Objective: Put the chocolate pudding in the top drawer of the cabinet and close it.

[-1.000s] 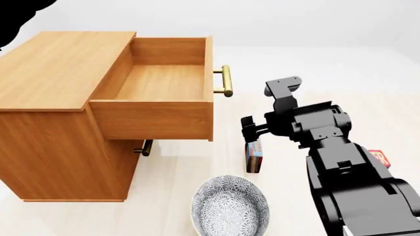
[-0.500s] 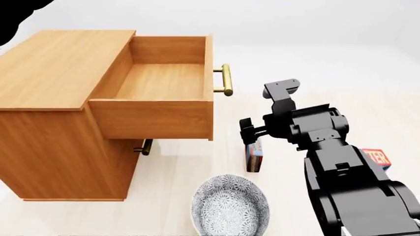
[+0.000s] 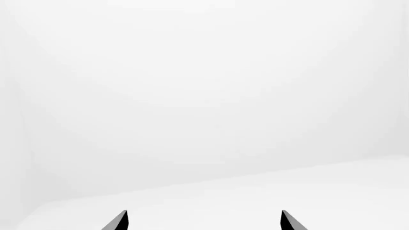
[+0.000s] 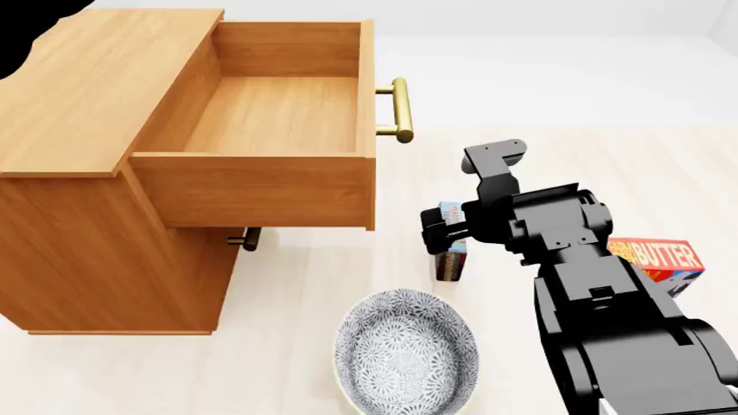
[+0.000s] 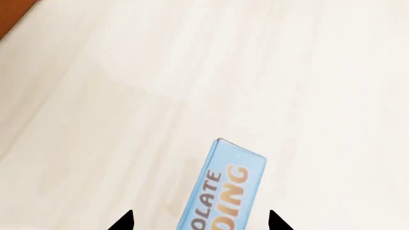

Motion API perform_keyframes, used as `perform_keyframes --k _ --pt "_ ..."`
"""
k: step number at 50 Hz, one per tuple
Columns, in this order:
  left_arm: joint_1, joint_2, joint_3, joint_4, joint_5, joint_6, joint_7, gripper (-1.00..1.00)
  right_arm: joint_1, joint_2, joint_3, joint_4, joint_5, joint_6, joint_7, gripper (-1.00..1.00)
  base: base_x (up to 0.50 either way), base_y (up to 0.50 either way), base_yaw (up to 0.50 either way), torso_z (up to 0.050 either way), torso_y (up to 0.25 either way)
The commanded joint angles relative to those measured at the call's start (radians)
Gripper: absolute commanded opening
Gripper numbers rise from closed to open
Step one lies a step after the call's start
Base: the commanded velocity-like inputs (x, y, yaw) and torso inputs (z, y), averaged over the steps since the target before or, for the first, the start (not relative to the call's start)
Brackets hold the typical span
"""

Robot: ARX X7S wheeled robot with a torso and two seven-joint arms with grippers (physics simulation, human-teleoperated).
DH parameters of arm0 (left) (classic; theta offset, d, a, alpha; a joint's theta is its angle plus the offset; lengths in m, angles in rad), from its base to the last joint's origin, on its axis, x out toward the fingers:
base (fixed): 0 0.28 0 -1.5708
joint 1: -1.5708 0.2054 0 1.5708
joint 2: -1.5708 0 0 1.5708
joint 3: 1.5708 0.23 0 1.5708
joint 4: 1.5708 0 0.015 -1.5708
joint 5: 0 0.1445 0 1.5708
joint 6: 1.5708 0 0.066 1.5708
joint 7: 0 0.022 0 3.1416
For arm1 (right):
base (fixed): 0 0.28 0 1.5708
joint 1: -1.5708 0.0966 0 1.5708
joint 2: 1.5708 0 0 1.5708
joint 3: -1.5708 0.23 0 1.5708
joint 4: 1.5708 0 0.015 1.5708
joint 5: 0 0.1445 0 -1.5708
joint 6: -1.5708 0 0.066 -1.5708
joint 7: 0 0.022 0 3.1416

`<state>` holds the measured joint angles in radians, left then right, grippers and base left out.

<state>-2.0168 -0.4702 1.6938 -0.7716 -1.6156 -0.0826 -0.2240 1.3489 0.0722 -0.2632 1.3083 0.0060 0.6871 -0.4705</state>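
Observation:
The chocolate pudding (image 4: 451, 262) stands on edge on the pale floor, right of the cabinet (image 4: 81, 112). In the right wrist view its blue edge (image 5: 229, 182) carries orange lettering. My right gripper (image 4: 443, 232) is down around the carton's upper part. Its fingertips (image 5: 125, 221) stand apart on either side of the carton with gaps, so it is open. The top drawer (image 4: 271, 121) is pulled out and empty, with its brass handle (image 4: 398, 110) toward my arm. My left gripper (image 3: 203, 221) is open and empty, facing only white background.
A patterned grey-white bowl (image 4: 403, 356) sits on the floor at the front, below the pudding. A red-orange butter box (image 4: 659, 257) lies right of my right arm. The lower drawer's handle (image 4: 244, 239) shows under the open drawer.
The head view has tilted down, so the cabinet and drawer look nearer and the butter box shows more. My right gripper has come down over the top of the pudding.

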Motion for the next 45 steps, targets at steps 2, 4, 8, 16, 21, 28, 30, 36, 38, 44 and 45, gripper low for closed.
perform_keyframes --k 2,4,8,16,21,28,30,36,38,44,45 --pt "0.001 0.0 -0.005 -0.001 0.001 -0.007 0.003 1.0 -0.001 -0.001 0.001 0.0 -0.001 -0.001 0.001 1.0 0.0 0.0 0.0 0.0 -0.13" --pt "0.001 0.0 -0.006 -0.001 0.002 -0.008 0.002 1.0 -0.002 -0.001 0.001 0.0 -0.001 -0.001 0.0 1.0 0.0 0.0 0.0 0.0 -0.131" --pt "0.001 0.0 -0.008 -0.001 0.003 -0.008 0.002 1.0 -0.002 -0.001 0.001 0.0 -0.002 -0.002 0.0 1.0 0.0 0.0 0.0 0.0 -0.131" --pt "0.002 0.0 -0.011 -0.001 0.005 -0.009 0.002 1.0 -0.005 0.001 0.002 0.0 -0.001 -0.003 0.001 1.0 0.0 0.0 0.0 0.0 -0.131" --pt "0.004 0.0 -0.015 -0.001 0.005 -0.008 0.0 1.0 -0.005 0.001 0.003 0.0 -0.001 -0.003 0.001 1.0 0.0 0.0 0.0 0.0 -0.131" --pt "0.008 -0.002 -0.025 0.001 0.0 -0.002 -0.01 1.0 -0.007 0.001 0.003 0.0 -0.001 -0.003 0.002 1.0 0.0 0.0 0.0 0.0 -0.028" --pt "0.009 -0.002 -0.027 0.001 0.0 -0.002 -0.012 1.0 -0.007 0.001 0.003 0.0 -0.001 -0.003 0.002 1.0 0.0 0.0 0.0 0.0 0.0" --pt "0.01 -0.003 -0.03 0.001 0.001 -0.002 -0.013 1.0 -0.007 -0.001 0.005 0.0 -0.001 -0.007 0.004 -1.0 0.0 0.0 0.0 0.0 0.0" --pt "0.011 -0.003 -0.032 0.001 0.0 -0.001 -0.013 1.0 -0.007 -0.001 0.004 0.0 -0.002 -0.011 0.007 -1.0 0.0 0.0 0.0 0.0 0.0" --pt "0.012 -0.003 -0.034 0.001 0.003 0.0 -0.013 1.0 -0.005 -0.002 0.002 0.0 -0.003 -0.015 0.011 -1.0 0.0 0.0 0.0 0.0 0.0" --pt "0.012 -0.003 -0.035 0.001 0.003 0.0 -0.013 1.0 -0.005 -0.002 0.002 0.0 -0.003 -0.015 0.012 -1.0 0.0 0.0 0.0 0.0 0.0"
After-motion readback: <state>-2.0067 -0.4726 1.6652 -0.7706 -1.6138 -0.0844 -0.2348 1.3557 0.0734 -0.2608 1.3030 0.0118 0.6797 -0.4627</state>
